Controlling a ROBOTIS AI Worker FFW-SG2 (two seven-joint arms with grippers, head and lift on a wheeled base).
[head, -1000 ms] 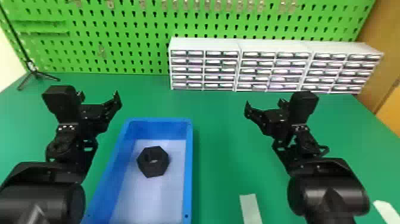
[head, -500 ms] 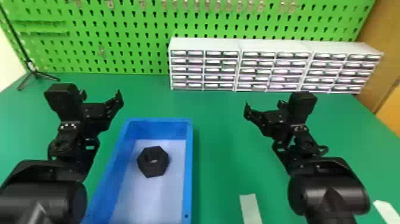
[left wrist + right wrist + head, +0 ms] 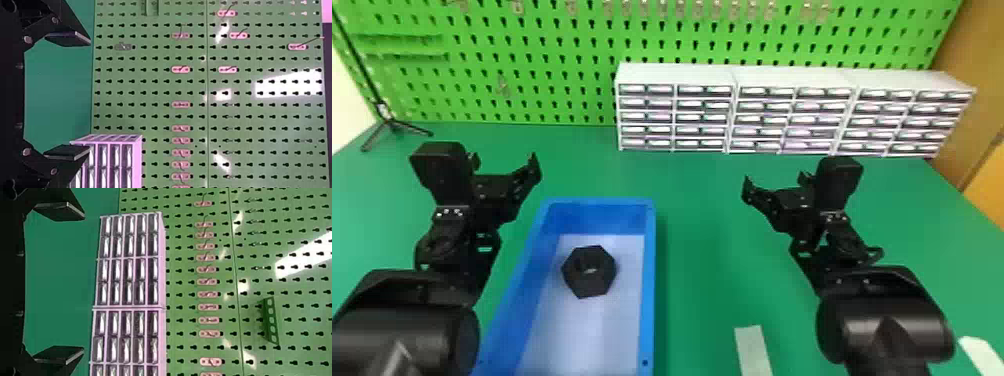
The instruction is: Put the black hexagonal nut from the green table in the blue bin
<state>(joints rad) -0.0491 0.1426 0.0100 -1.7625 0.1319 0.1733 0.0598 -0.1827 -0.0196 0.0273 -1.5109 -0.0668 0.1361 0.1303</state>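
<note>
The black hexagonal nut (image 3: 589,271) lies flat inside the blue bin (image 3: 649,280), on its pale floor toward the far end. My left gripper (image 3: 504,162) is held to the left of the bin's far end in the head view, clear of the nut. In the left wrist view the left gripper (image 3: 67,96) is open, its two fingers wide apart with nothing between them. My right gripper (image 3: 774,182) is parked over the green table (image 3: 702,225), right of the bin. The right wrist view shows the right gripper (image 3: 58,283) open and holding nothing.
White drawer cabinets (image 3: 677,75) stand at the table's back, before a green pegboard (image 3: 557,65). A small black tripod (image 3: 391,122) stands at the back left. One pale strip (image 3: 753,350) lies near the front, another (image 3: 982,356) at the right edge.
Over the last second my left arm has shifted slightly to the right in the head view. The right arm, the nut and the bin have stayed in place.
</note>
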